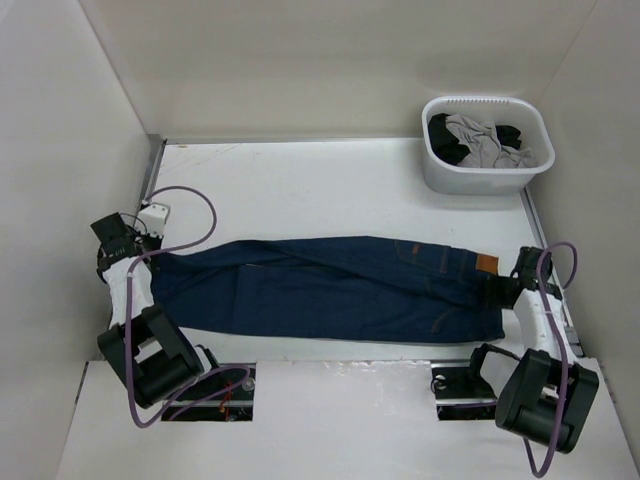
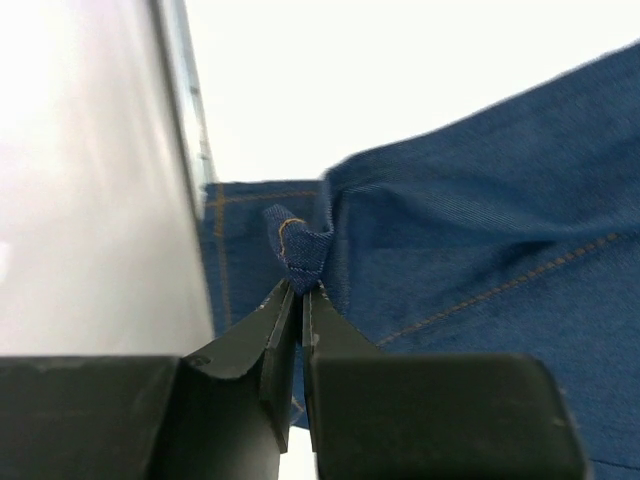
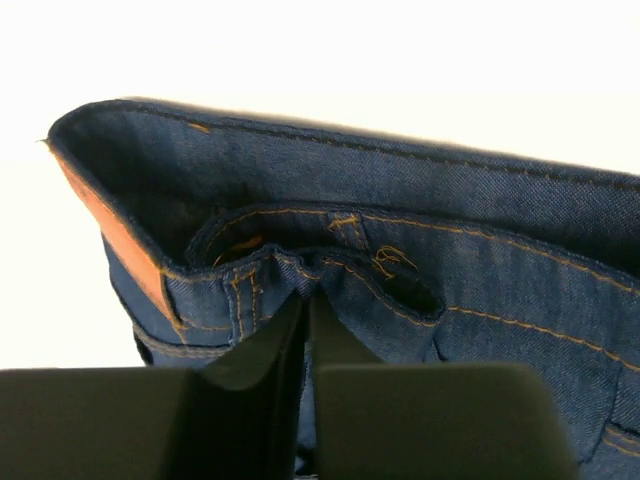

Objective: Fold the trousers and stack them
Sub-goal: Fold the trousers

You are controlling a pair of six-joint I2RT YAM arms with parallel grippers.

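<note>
Position of item: the jeans (image 1: 330, 290) are lying stretched lengthwise across the table (image 1: 330, 185), near its front edge. The waist is pointing to the right and the leg ends to the left. The legs are lying close together, the upper one overlapping the lower, and the fabric is lying mostly flat with a few long creases. The tan patch (image 1: 486, 263) is facing up at the far corner of the waist.

Left arm: the left gripper (image 2: 302, 290) is sitting at the leg end, close to the left wall. Its jaws are pressed together, pinching a small bunched fold of the hem (image 2: 295, 245). The fold is standing up above the fingertips, showing orange stitching.

Right arm: the right gripper (image 3: 305, 298) is sitting at the waist end. Its jaws are closed tight, pinching the waistband (image 3: 290, 270) beside a belt loop. The waist opening is gaping above the grip, and the patch is showing at the left edge in the wrist view.

Other items: a white basket (image 1: 440, 170) is standing at the far right corner, well apart from the jeans. Grey and black clothes (image 1: 480, 140) are lying inside it.
</note>
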